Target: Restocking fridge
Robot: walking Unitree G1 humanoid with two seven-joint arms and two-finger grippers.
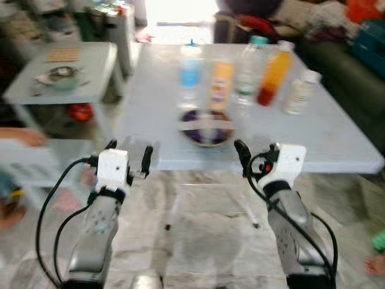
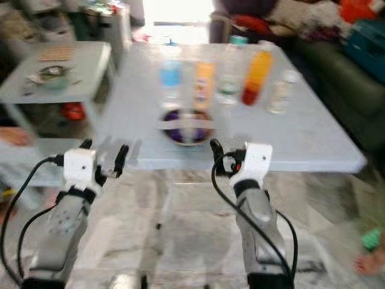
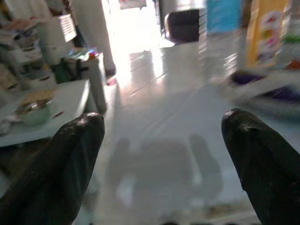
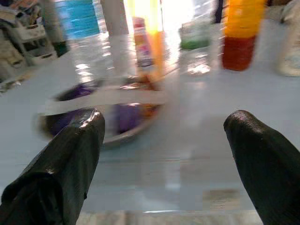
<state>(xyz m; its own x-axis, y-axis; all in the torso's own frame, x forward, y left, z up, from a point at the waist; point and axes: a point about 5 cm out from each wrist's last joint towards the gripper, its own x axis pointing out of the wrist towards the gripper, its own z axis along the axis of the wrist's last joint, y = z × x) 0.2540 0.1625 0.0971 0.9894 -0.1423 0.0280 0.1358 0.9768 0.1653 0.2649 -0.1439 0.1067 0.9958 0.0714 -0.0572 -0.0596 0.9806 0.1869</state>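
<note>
Five drinks stand in a row on the pale blue table (image 1: 337, 138): a water bottle with a blue label (image 1: 190, 71), a yellow-orange bottle (image 1: 221, 84), a clear bottle with a green label (image 1: 247, 72), an orange and red juice bottle (image 1: 274, 77) and a small white bottle (image 1: 299, 92). In front of them sits a covered bowl (image 1: 206, 127) with purple contents. My left gripper (image 1: 128, 154) is open at the table's near edge, left of the bowl, holding nothing. My right gripper (image 1: 257, 155) is open at the same edge, just right of the bowl (image 4: 108, 110), also holding nothing. The picture is blurred.
A low side table (image 1: 90, 60) with a small bowl (image 1: 63, 75) stands to the left. A person's hand (image 1: 24, 137) shows at the left edge and a foot (image 1: 376, 263) at the lower right. A dark sofa (image 1: 355, 60) runs along the right. Marble floor lies below.
</note>
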